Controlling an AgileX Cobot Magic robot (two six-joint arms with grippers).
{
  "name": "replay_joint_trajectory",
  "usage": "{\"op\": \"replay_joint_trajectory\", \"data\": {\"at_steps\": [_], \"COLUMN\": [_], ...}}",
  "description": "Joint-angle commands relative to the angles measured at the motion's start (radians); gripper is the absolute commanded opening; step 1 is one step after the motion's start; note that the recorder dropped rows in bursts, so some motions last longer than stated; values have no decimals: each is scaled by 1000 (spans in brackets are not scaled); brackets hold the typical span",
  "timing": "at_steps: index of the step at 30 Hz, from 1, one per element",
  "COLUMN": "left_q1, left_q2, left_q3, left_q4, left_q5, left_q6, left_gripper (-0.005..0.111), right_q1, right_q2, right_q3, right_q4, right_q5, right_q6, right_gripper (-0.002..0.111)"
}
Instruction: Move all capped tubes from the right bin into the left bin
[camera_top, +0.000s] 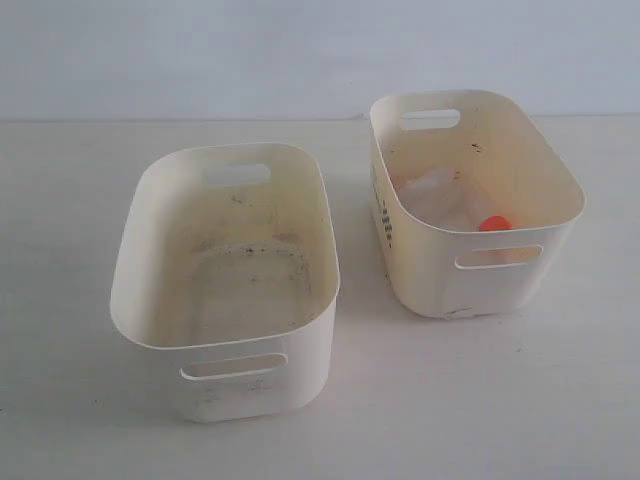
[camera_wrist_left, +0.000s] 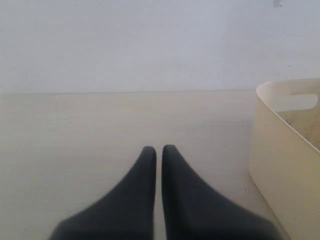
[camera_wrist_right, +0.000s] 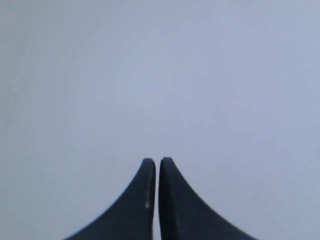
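Note:
The right bin (camera_top: 560, 170), cream with dark dashes on its outer side, stands at the back right of the exterior view. Inside it, an orange-red cap (camera_top: 494, 223) peeks over the near rim beside clear tube plastic (camera_top: 432, 190); the blue-capped tubes are hidden. The left bin (camera_top: 150, 225) stands at the front left, its dark-smudged floor bare. Neither arm appears in the exterior view. My left gripper (camera_wrist_left: 158, 148) is shut and empty above the table, with the left bin's wall (camera_wrist_left: 285, 165) beside it. My right gripper (camera_wrist_right: 157, 161) is shut and empty against a blank pale background.
The bins stand on a pale tabletop (camera_top: 80, 400) with a narrow gap between them. A plain light wall (camera_top: 200, 50) runs behind the table's far edge.

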Motion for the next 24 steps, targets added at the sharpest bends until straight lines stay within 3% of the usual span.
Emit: {"op": "replay_joint_trajectory", "data": {"at_steps": [1,3,4,7,13,16,18,24], "left_q1": [0,0,0,0,0,0,0,0], "left_q2": [0,0,0,0,0,0,0,0], "left_q3": [-4,-4,-4,-4,-4,-4,-4,-4], "left_q4": [-6,-6,-6,-6,-6,-6,-6,-6], "left_q5": [-6,-6,-6,-6,-6,-6,-6,-6], "left_q6": [-10,-10,-10,-10,-10,-10,-10,-10], "left_gripper": [4,4,4,4,4,4,4,4], "right_q1": [0,0,0,0,0,0,0,0], "right_q2": [-2,-2,9,129,335,372,379,383], "right_q3": [-73,-152,-218,-330,-398,-398,-399,-467], "right_q4": [66,117,176,268,295,330,391,554], "right_q5": [-218,-8,202,614,1197,1315,1277,1207], "right_q6": [30,25,-9,-173,-166,-72,-26,-157], "right_gripper": [3,3,3,3,3,3,3,3]}}
